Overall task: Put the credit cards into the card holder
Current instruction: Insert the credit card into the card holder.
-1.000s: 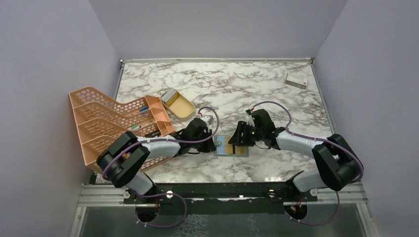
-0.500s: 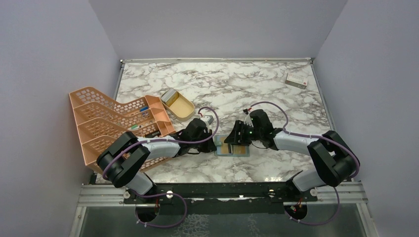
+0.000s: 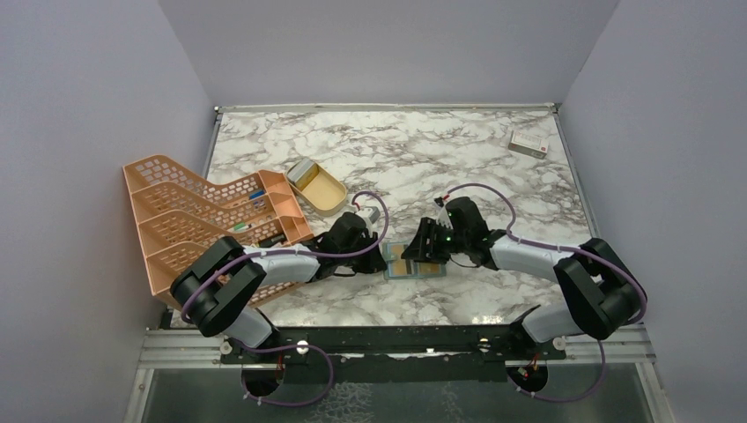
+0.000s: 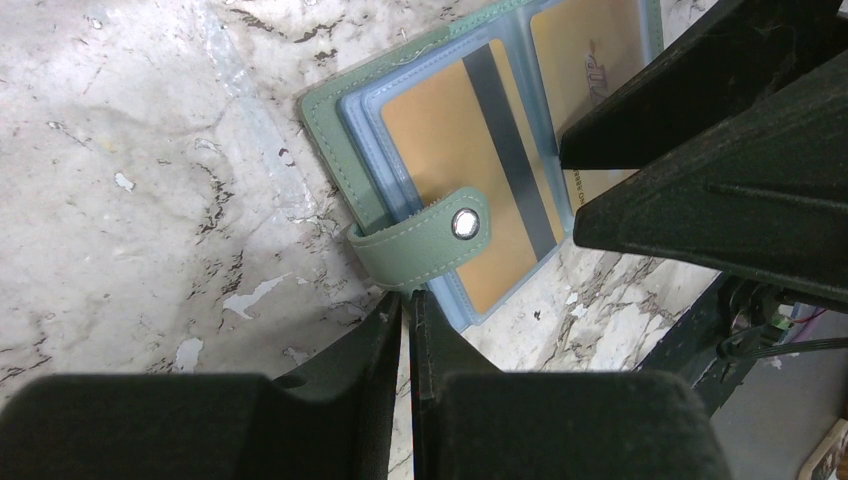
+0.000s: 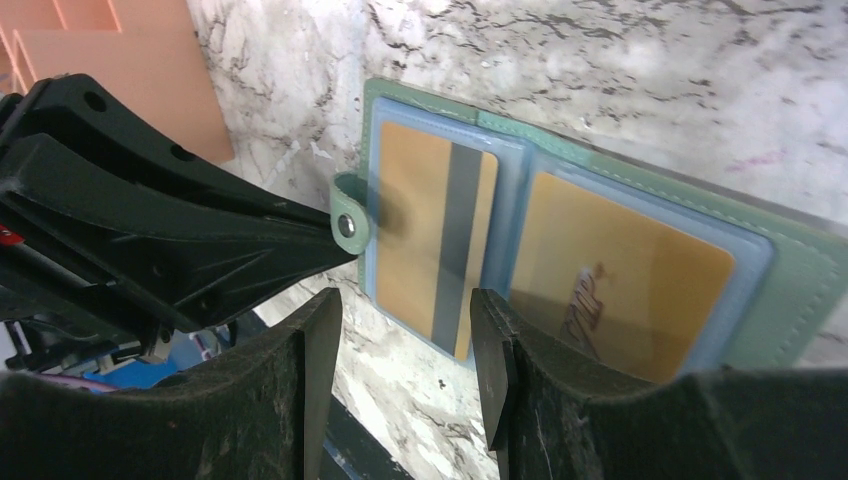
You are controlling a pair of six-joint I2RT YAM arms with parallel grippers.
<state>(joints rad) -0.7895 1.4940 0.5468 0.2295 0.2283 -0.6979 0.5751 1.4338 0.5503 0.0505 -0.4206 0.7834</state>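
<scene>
The card holder (image 3: 412, 264) lies open on the marble between my two grippers, grey-green edge (image 5: 806, 268) showing around pale blue sleeves. Two tan-orange credit cards sit in the sleeves: one with a dark stripe (image 5: 412, 235) in the left half, one with printed script (image 5: 625, 285) in the right half. Both also show in the left wrist view, the striped card (image 4: 440, 140) and the other card (image 4: 590, 45). My left gripper (image 4: 408, 298) is shut at the fold of the holder's snap tab (image 4: 425, 240). My right gripper (image 5: 405, 322) is open and empty, low over the holder's left half.
An orange mesh desk rack (image 3: 203, 220) stands at the left with small items in it. A gold oval tin (image 3: 317, 187) lies open behind the left arm. A white box with a red mark (image 3: 528, 143) sits at the far right.
My right gripper has moved a little left and down over the card holder. The left gripper has stayed at the tab.
</scene>
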